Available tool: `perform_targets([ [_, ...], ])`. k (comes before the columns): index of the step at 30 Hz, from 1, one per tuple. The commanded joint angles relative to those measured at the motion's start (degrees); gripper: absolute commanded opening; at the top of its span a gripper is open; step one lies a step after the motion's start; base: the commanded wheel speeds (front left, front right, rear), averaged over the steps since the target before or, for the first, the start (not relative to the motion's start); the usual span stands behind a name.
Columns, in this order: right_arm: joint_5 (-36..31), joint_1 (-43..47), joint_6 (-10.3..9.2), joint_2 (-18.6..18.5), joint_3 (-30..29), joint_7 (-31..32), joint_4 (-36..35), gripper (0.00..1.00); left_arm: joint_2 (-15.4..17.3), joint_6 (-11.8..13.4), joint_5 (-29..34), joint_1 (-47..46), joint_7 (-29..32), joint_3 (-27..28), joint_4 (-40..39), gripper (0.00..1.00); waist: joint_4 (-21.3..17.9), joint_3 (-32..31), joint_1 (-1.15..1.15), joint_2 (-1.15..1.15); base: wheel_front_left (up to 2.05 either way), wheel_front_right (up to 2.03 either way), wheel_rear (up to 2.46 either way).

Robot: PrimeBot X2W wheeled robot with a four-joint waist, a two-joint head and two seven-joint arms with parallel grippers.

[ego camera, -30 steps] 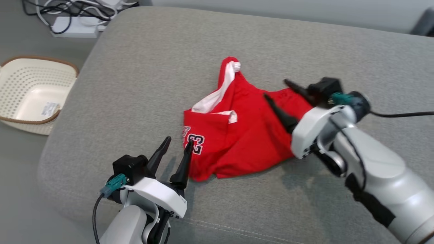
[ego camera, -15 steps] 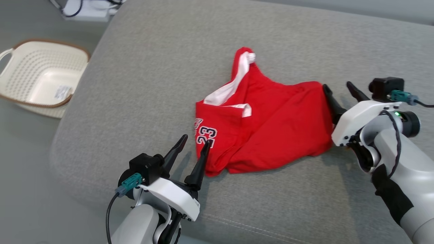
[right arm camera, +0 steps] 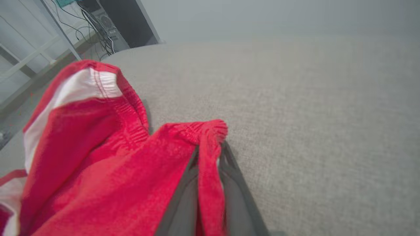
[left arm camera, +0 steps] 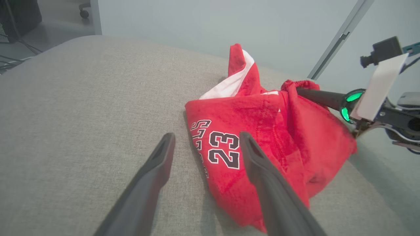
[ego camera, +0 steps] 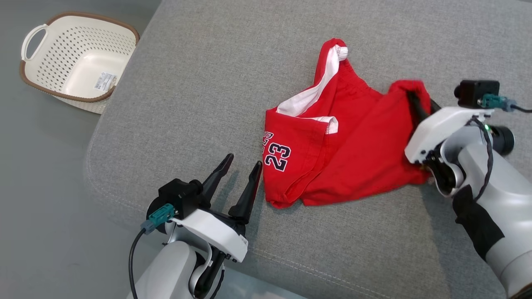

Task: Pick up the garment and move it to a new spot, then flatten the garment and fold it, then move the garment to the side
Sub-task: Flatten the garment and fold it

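The red basketball shorts lay crumpled on the grey upholstered cushion, the "23" panel toward the robot and a white-lined flap standing up at the far side. The right tool had its two dark fingers drawn together on a narrow fold of the ribbed band at the shorts' right end. In the right wrist view the cloth ran as a thin ridge between that tool's fingers. The left tool stood with its fingers apart and held nothing, just beside the numbered hem. In its own view one finger overlapped the cloth, though whether it touched could not be told.

The main risk was probably the thinness of that pinch. Only an edge was caught, so a quick lift could have pulled the band out and dropped the shorts back in a heap.

With one corner held, the rest would likely have hung bunched and dragged, folding under itself and making flattening harder.

The left tool's near finger could also have snagged the hem if the shorts were drawn across it.

A long sweep toward the cushion's near edge might have sent the loose end over the side, toward the floor where the perforated basket stood well apart.
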Motion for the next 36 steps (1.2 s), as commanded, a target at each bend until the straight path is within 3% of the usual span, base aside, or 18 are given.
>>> perform_targets([
  [1,-0.4,-1.4,0.0,0.9,1.2,-2.1,-3.2,0.0,0.9,-0.4,-0.5,-1.9,-0.6,1.7,-1.8,1.0,-0.4,-0.3,0.0,0.0,0.0,0.0,0.0],
  [7,-1.6,-6.9,0.0,1.6,3.0,-4.4,-13.4,0.0,0.8,-0.4,-0.2,-0.8,-0.6,2.3,-1.5,1.0,-2.7,-2.5,0.0,0.0,0.0,0.0,0.0],
  [13,-1.0,-10.6,0.0,4.7,6.5,-3.5,-21.4,0.0,0.6,-0.4,-0.4,0.0,-0.6,1.3,-1.0,1.0,-4.5,-4.7,0.0,0.0,0.0,0.0,0.0],
  [20,-0.9,-13.6,0.0,6.9,6.1,-3.9,-23.8,0.0,0.4,-0.4,-0.8,0.6,-0.6,0.6,0.2,1.0,-4.6,-6.4,0.0,0.0,0.0,0.0,0.0],
  [27,-2.4,-12.9,0.0,6.6,2.4,-4.5,-20.0,0.0,0.3,-0.4,-0.8,1.2,-0.6,1.0,0.8,1.0,-4.3,-7.0,0.0,0.0,0.0,0.0,0.0],
  [36,-6.2,-3.8,0.0,-1.1,-5.3,-2.7,-1.0,0.0,0.3,-0.4,0.2,1.1,-0.6,1.8,0.7,1.0,-8.0,-6.1,0.0,0.0,0.0,0.0,0.0],
])
